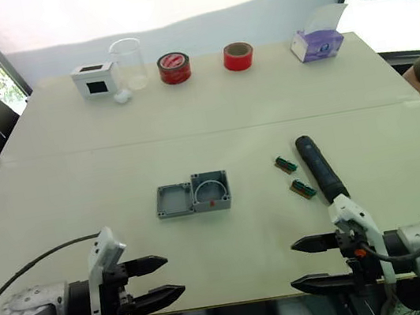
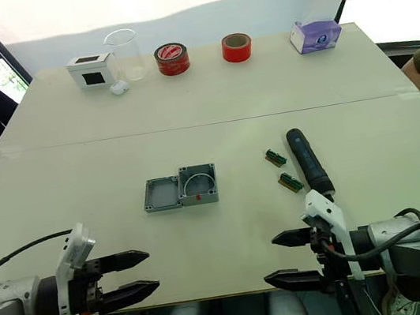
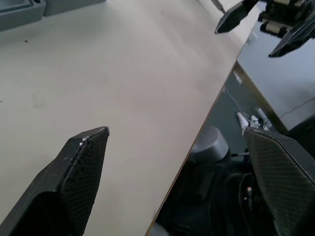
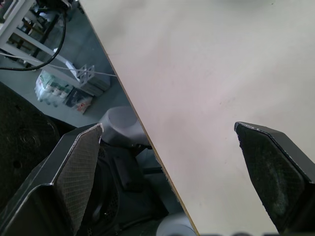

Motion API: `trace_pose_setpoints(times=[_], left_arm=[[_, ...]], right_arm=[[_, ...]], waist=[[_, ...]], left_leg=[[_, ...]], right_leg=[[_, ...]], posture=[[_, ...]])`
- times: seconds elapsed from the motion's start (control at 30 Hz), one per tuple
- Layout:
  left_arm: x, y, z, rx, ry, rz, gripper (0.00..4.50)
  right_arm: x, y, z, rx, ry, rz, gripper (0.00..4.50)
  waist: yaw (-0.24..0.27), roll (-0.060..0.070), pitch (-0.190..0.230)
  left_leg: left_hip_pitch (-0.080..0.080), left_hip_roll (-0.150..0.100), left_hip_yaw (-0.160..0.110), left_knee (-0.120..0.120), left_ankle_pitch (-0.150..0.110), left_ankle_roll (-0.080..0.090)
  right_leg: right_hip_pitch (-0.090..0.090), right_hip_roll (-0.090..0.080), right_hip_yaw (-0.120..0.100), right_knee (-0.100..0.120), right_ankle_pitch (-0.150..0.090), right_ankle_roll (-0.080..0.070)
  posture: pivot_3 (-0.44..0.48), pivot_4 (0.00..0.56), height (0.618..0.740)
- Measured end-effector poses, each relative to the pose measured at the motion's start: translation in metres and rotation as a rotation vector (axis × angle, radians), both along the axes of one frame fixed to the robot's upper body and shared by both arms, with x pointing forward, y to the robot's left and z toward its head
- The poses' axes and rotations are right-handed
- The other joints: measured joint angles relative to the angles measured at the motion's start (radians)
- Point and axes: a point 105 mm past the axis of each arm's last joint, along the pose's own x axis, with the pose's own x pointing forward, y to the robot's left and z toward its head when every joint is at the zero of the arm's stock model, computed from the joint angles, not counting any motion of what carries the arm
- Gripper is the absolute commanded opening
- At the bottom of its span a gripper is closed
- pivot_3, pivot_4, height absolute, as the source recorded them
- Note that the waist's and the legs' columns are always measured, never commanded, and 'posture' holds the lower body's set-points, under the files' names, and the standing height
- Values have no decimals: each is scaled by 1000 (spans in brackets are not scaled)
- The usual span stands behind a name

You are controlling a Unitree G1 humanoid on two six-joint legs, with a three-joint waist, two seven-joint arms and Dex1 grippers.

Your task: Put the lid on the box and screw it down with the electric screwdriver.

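Both grippers hang released at the near edge, left gripper (image 1: pixel 164 278) and right gripper (image 1: pixel 300 264) empty. Mid-surface, the lid (image 1: pixel 174 200) touches the box (image 1: pixel 210 191). The electric screwdriver (image 1: pixel 320 167) lies right.

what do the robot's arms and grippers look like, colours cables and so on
Both arms have silver-grey metal forearms with black cables looping along them. Each wrist carries a white plastic camera housing. The left gripper and right gripper each have two black, tapered, pointed fingers with a cross-hatched textured inner face. The right wrist shows a small orange-red spot.
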Motion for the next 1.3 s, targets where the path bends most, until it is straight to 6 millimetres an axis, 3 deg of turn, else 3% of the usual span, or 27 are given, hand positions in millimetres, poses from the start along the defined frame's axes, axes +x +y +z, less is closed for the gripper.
trace_pose_setpoints(times=[0.17, 0.33, 0.4, 0.5, 0.6, 0.8, 1.13, 1.3], left_arm=[[21, 3, 12, 23, -104, 25, 4465], [65, 7, 61, 116, -305, -9, 4465], [75, 1, 79, 174, -391, -73, 4465], [89, -11, 84, 242, -458, -168, 4465], [111, -36, 93, 361, -589, -344, 4465], [125, -64, 54, 581, -470, -636, 4465], [135, -97, 36, 630, -464, -752, 4465], [134, -107, 24, 645, -441, -794, 4465]], right_arm=[[14, 7, 10, 24, -62, -30, 4500], [50, 16, 48, 117, -156, -145, 4500], [57, 23, 60, 149, -192, -158, 4500], [64, 29, 65, 165, -233, -184, 4500], [66, 42, 62, 150, -274, -153, 4500], [64, 48, 30, 57, -273, -149, 4500], [59, 41, 2, 6, -277, -234, 4500], [61, 46, 4, 25, -303, -257, 4500]], waist=[[2, 0, 0], [1, -1, 0], [1, -1, 0], [0, -2, 1], [3, -3, 1], [-3, -4, 2], [-1, -6, 3], [-3, -6, 3]], left_leg=[[0, 0, 0, 0, 0, 0], [-1, 0, 0, 0, 0, 0], [-1, -1, 0, -1, 0, 0], [-2, -2, 1, -3, 1, 0], [-2, -3, 0, -1, 2, -1], [-3, -1, 2, 4, 0, 3], [-2, 1, 0, 7, 0, 4], [-2, 1, 0, 7, 0, 3]], right_leg=[[-1, 0, 0, 0, 0, 0], [-3, 1, 0, 0, 1, -1], [-2, 1, 0, 0, 1, -1], [-1, 1, -1, 0, 1, 0], [1, 5, -5, 0, 2, 0], [1, 9, -3, 3, 3, 4], [-1, 11, -1, 12, 1, 8], [-1, 11, -1, 13, 1, 8]], posture=[[0, 150, 740], [0, 150, 740], [0, 150, 740], [0, 150, 740], [0, 150, 740], [0, 150, 740], [0, 150, 740], [0, 150, 740]])
